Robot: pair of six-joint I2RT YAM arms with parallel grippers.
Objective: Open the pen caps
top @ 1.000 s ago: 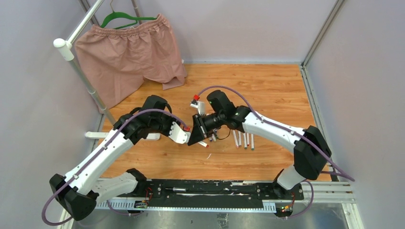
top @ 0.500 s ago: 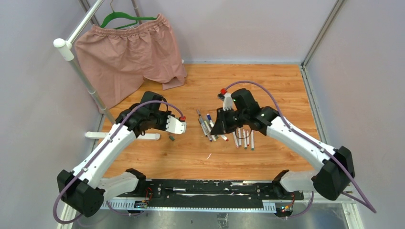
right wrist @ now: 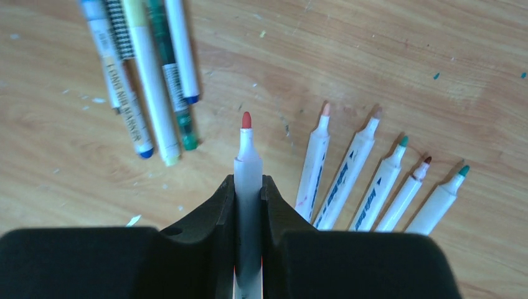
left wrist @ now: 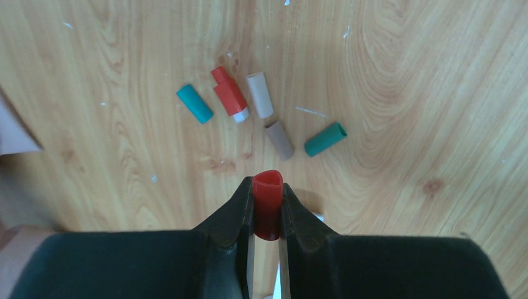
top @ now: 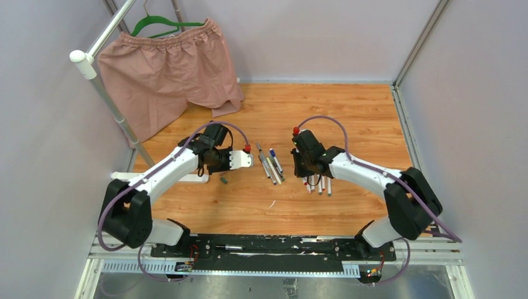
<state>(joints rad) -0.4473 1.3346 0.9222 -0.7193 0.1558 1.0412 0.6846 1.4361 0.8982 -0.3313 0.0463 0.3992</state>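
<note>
My left gripper [left wrist: 268, 187] is shut on a red pen cap [left wrist: 268, 205], hollow end facing out, above the wooden table. Below it lie several loose pen caps: teal [left wrist: 194, 103], red [left wrist: 229, 93], cream [left wrist: 259, 95], grey-brown [left wrist: 279, 139] and green [left wrist: 325, 139]. My right gripper [right wrist: 248, 182] is shut on a white-barrelled pen [right wrist: 248, 159] with a bare red tip. It hangs low over the table beside a row of several uncapped pens [right wrist: 345, 180]. Several capped pens [right wrist: 149, 81] lie to the upper left. In the top view the left gripper [top: 246, 149] and right gripper [top: 301, 169] are apart.
Pink shorts [top: 168, 71] hang on a green hanger [top: 155, 23] from a white rack pole [top: 103, 93] at the back left. The rack's white foot bar [top: 124, 176] lies by the left arm. Grey walls and a metal frame [top: 401, 118] bound the table.
The grippers were together at the table's centre a second ago. They have pulled apart, the red cap staying in the left and the pen in the right, which swung right and down to the uncapped row.
</note>
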